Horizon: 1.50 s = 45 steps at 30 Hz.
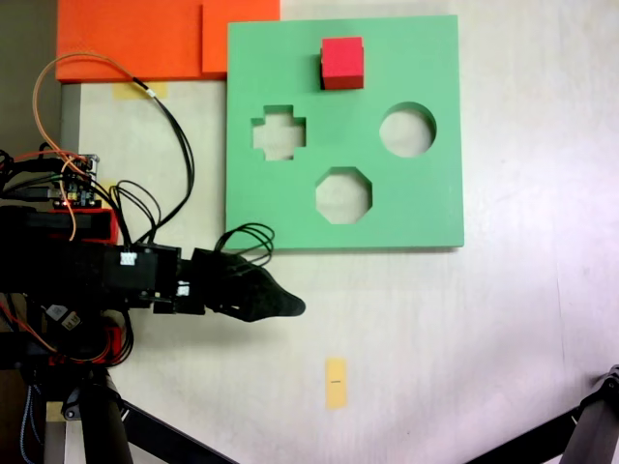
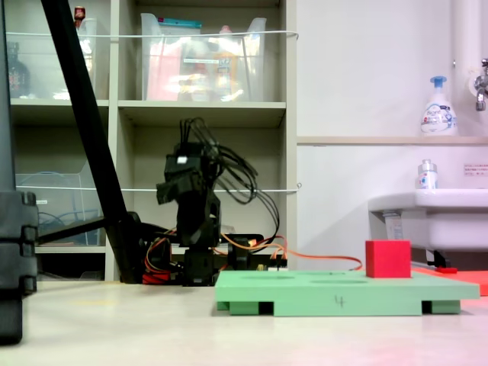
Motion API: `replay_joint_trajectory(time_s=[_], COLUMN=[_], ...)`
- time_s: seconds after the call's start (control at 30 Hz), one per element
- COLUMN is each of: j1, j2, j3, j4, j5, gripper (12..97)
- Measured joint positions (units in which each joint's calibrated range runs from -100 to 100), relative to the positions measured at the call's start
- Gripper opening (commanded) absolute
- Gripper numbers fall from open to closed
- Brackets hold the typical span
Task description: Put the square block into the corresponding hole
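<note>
The table (image 1: pixel 464 329) is the biggest thing before me, pale and marked with a small yellow strip of tape (image 1: pixel 335 383). On it lies the green board (image 1: pixel 426 208), with orange sheets (image 1: pixel 135 39) at its far left corner in the top-down fixed view. The board has a cross-shaped cutout (image 1: pixel 279 133), a round one (image 1: pixel 407 130) and an eight-sided one (image 1: pixel 343 194).

My arm (image 1: pixel 106 271) lies folded along the left of the table, clear of the board, and my gripper (image 1: pixel 280 304) points right just below the board's near edge. It is well apart from the block. From above I see one dark tapered shape, and from the side only cables and joints, so I cannot tell whether my jaws are apart or closed. I see nothing in them.

The red block (image 1: pixel 341 63) sits on the board near its far edge, standing proud of the surface in the side-on fixed view. It seems to cover the square hole, which I cannot see; whether it is partly sunk in I cannot tell.

I judge the task either finished or at its start. If unfinished, I must reach across the board, grip the block square-on and press it straight down.
</note>
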Motion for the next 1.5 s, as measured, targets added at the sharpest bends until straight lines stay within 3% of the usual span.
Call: replay_joint_trajectory(time_s=[0.1,0.2,0.3,0.8,1.0,1.5], j1=[0.00,0.05,0.10,0.78,1.07,2.20], j2=[0.00,-0.27,-0.27,-0.27,-0.27,-0.27], j3=[-17.83,-31.65,-35.67,-38.22,-38.12,-38.22], j4=[10.96,35.63,46.40,44.15,43.56,43.47], j5=[-1.32,-3.17,-4.15,-8.50,-12.21,-16.17], gripper=[50.9,49.0,48.1,46.5,51.8,48.6])
